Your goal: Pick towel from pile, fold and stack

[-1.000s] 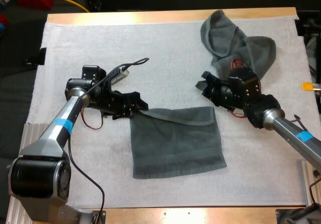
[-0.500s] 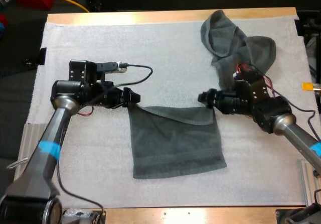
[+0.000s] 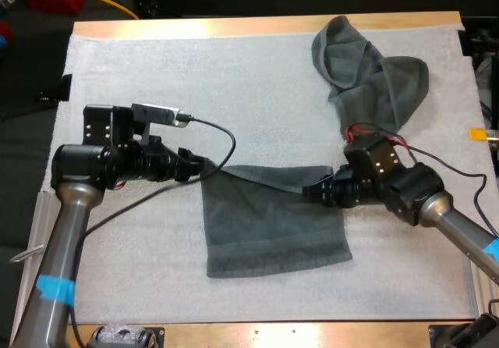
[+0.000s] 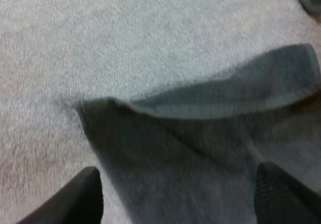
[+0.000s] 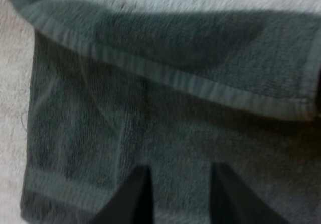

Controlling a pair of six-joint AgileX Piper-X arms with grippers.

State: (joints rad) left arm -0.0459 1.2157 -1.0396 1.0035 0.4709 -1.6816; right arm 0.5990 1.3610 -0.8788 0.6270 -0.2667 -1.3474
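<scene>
**Spread towel (image 3: 273,231) on the white mat (image 3: 234,90), with a pincer at each end of its far edge**

The dark grey-green towel is spread flat at the near middle of the mat on the wooden worktop (image 3: 265,25), and its far hem (image 5: 200,88) is turned over on itself. The crumpled towel (image 3: 366,67) lies well apart at the far right. The left pincer (image 3: 201,163) is held wide open at the far-left corner (image 4: 83,106). The right pincer (image 3: 312,194) is set narrower, yet apart, over the far-right part, and no cloth is seen pinched. The cloth is judged light, soft and limp: sagging and creasing between holds is to be expected, breakage is not. It is best taken at the two far corners, through the hem, with both layers caught where it is doubled.
</scene>
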